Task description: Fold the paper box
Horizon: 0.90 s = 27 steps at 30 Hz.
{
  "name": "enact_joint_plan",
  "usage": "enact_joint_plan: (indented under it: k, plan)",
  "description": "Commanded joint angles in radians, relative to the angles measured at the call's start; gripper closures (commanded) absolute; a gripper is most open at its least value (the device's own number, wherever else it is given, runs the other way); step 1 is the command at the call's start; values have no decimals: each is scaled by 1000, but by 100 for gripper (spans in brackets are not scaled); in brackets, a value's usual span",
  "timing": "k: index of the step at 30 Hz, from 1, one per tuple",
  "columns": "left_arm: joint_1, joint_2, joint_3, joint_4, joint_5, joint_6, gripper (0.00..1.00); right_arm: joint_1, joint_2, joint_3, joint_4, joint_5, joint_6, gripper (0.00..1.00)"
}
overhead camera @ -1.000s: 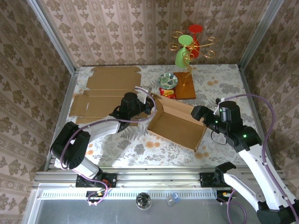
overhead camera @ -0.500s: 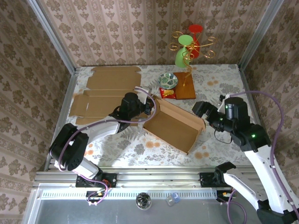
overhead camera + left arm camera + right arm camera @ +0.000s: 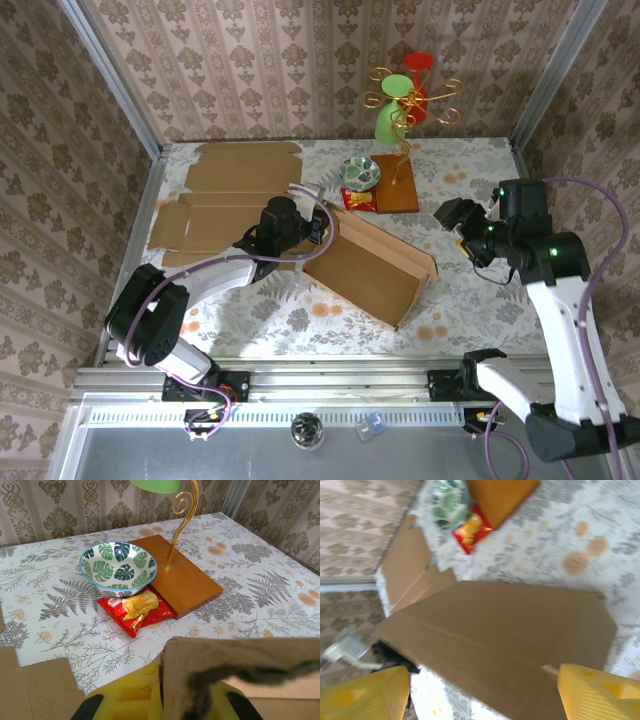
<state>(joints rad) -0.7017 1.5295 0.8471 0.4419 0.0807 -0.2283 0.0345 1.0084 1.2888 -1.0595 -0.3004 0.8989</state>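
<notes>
- The paper box is seen at the middle of the tabletop, lying at a slant with its long side running from 10 o'clock to 4 o'clock and a broad brown panel facing up.
- The box's 10 o'clock end is gripped by the left tool. From the left wrist, a cardboard edge is seen clamped tight between the yellow fingers.
- The right tool is held off the box at its 2 o'clock side, apart from the cardboard.
- From the right wrist, the two yellow fingers are seen spread wide, with the box panel lying beyond them and nothing caught between.
- At 12 o'clock from the box, a leaf-patterned bowl is found just beside a wooden board, and a red snack packet lies against both.
- A gold stand rises from the board, with a green cup and a red cup carried on it.
- Flat cardboard sheets are spread at the tabletop's 10 o'clock corner, close behind the left arm.
</notes>
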Motion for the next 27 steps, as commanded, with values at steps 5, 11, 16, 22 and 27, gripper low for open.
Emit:
enact_joint_plan:
  k: [5,11,16,22,27]
  plan:
    - [-7,-16,33,-26,-1,-18,100,-92,108,-151,-44,-227,-1,25]
    - [-8,-16,40,-48,12,-31,100,-93,139,-302,105,-341,111,25]
    - [-8,-18,41,-55,17,-36,100,-91,132,-378,228,-398,217,27]
    - [-10,-12,49,-53,37,-48,100,-91,134,-433,361,-437,333,34]
    - [-12,-12,48,-50,47,-58,100,-91,163,-394,369,-426,332,40]
